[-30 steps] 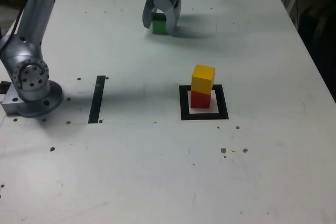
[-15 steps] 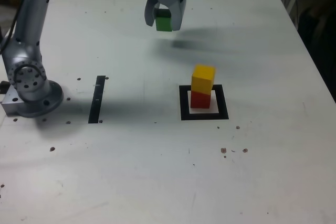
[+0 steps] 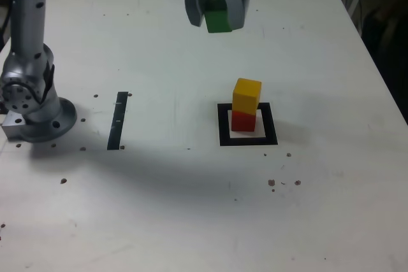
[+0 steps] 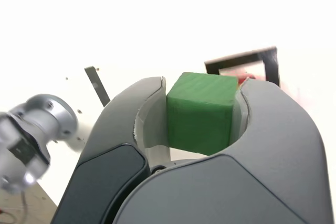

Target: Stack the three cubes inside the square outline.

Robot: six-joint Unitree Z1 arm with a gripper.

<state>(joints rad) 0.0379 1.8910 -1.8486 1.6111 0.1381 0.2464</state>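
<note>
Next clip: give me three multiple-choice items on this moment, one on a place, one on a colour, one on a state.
1. Where is the yellow cube?
A. on the red cube
B. on the black tape strip
C. on the arm's base

2. What colour is the cube in the gripper?
A. red
B. green
C. blue

3. The held cube is:
A. resting on the table
B. lifted clear
C. on the stack

Answers: 1 A, it tops red inside the square outline; 2 B, the green cube sits between the fingers; 3 B, it hangs above the surface.

The pincer (image 4: 202, 129) has smooth grey shells with a dull sheen, like plastic. The green cube (image 4: 201, 113) looks matt, faintly ridged. The arm base (image 3: 35, 103) is brushed silvery metal. The white counter (image 3: 191, 208) is matt and speckled.
</note>
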